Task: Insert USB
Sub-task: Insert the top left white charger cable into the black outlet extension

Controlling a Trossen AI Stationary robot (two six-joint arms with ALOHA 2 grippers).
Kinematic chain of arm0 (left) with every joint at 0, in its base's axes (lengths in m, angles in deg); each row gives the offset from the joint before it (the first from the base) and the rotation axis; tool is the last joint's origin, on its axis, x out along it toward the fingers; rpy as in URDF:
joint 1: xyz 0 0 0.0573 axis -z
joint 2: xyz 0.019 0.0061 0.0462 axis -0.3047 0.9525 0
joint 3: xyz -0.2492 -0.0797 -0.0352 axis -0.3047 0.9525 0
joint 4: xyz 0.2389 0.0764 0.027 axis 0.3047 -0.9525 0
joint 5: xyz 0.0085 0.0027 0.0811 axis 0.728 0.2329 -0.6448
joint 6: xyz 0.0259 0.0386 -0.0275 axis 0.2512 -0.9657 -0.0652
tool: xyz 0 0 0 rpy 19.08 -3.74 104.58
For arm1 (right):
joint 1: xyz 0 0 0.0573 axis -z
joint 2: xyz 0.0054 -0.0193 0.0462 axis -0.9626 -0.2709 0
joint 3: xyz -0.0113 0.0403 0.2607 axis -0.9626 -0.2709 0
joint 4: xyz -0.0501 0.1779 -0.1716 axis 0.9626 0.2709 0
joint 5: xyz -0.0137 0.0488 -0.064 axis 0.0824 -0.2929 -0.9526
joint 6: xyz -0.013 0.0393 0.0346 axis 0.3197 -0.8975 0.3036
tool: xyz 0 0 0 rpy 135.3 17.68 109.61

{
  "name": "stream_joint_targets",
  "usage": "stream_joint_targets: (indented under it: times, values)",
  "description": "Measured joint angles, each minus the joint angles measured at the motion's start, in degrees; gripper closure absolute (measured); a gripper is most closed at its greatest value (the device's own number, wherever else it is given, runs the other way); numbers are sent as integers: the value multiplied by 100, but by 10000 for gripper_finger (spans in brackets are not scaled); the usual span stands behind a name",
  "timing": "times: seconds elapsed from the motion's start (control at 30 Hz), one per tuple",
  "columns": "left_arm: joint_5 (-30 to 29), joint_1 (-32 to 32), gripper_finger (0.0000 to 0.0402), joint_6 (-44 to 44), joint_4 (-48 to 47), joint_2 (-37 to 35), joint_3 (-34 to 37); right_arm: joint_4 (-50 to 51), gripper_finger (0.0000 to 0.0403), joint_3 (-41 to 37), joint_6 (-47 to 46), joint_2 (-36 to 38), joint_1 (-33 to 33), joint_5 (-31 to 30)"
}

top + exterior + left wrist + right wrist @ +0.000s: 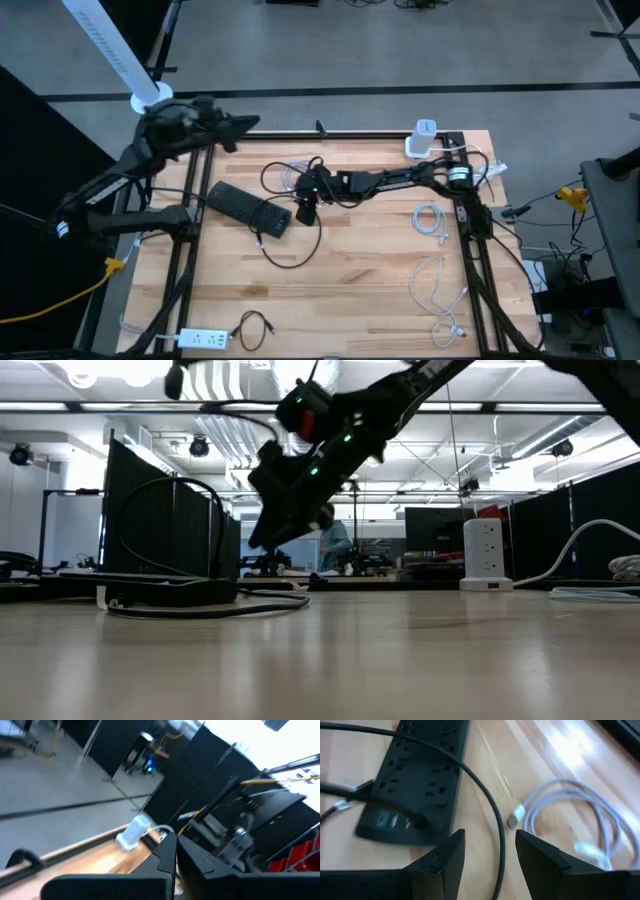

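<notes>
A black power strip (pixel 415 780) lies flat on the wooden table (pixel 380 290); its near end carries USB ports (pixel 392 821). A black cable (pixel 485 800) arcs over it. Beside it lies a coiled white cable (pixel 580 820), its USB plug (pixel 516 816) resting on the wood. My right gripper (pixel 490 852) hovers open above the table between strip and white plug, slanting down, touching nothing; in the high view my right gripper (pixel 303 212) is just right of the strip (pixel 248 207). My left gripper (pixel 250 124) is shut and raised at the far left edge.
A white tower socket (pixel 422 140) stands at the far right corner. More white cables (pixel 432 220) lie along the right side. A white power strip (pixel 205 340) and a small black cable (pixel 255 325) lie at the near left edge.
</notes>
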Motion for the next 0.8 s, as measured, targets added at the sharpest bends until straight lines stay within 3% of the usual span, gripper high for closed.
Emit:
stream_joint_targets:
  times: [0.37,0.57,0.8]
  values:
    - [-189,0,401,42,-990,-901,2,-264,280,870,300,-1065,178,-64]
    - [-415,0,401,46,-1656,-994,4,-229,307,1117,293,-1267,327,-79]
    - [-448,0,401,-110,-1763,-981,11,-43,349,1115,257,-1361,392,-43]
